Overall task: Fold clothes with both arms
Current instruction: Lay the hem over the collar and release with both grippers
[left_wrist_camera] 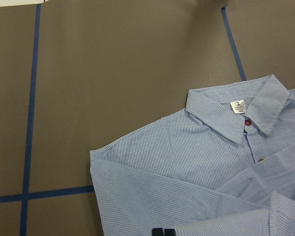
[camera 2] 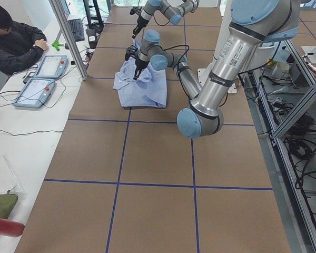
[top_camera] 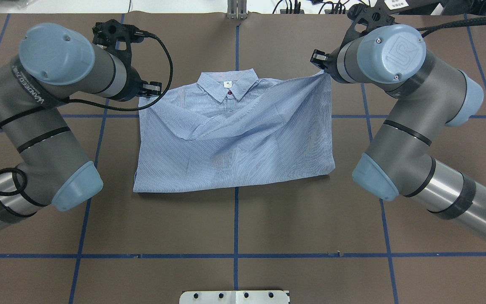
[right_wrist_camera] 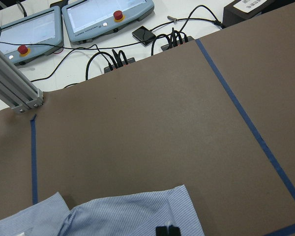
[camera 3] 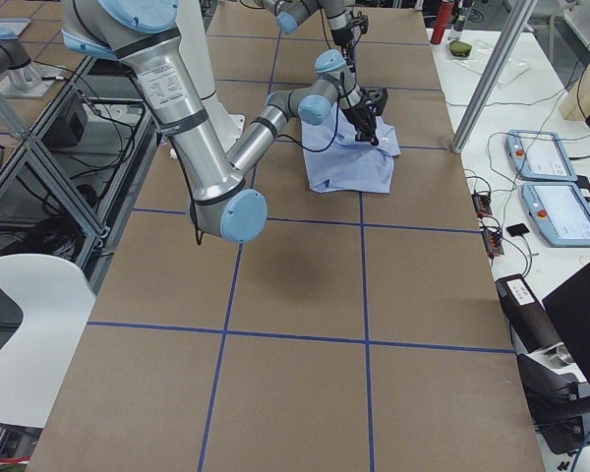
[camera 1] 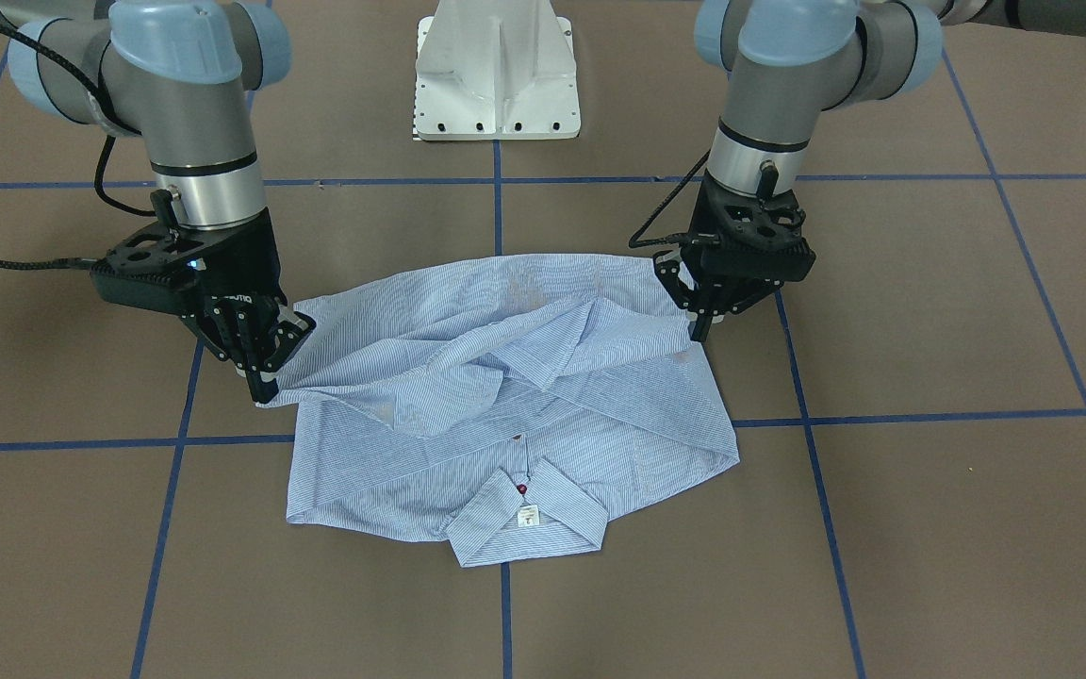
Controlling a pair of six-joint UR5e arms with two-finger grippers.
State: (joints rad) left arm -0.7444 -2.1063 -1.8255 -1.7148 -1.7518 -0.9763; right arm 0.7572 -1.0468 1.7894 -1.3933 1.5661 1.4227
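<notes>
The light blue striped shirt (camera 1: 505,396) lies on the brown table, front up, its collar (top_camera: 227,84) on the far side from the robot. Its lower part is doubled over toward the collar in loose wrinkles. My left gripper (camera 1: 699,328) is shut on one corner of that upper layer, beside the shoulder. My right gripper (camera 1: 263,385) is shut on the other corner and holds it well above the table. In the left wrist view the shut fingertips (left_wrist_camera: 162,231) pinch cloth below the collar (left_wrist_camera: 238,110). The right wrist view shows the shut fingertips (right_wrist_camera: 167,230) on the shirt (right_wrist_camera: 128,216).
The white pedestal base (camera 1: 496,75) stands behind the shirt. Blue tape lines (top_camera: 236,253) grid the table. Beyond the far edge are teach pendants (right_wrist_camera: 103,17), cables and an aluminium post (right_wrist_camera: 12,88). A seated person (camera 2: 13,37) is at the side bench.
</notes>
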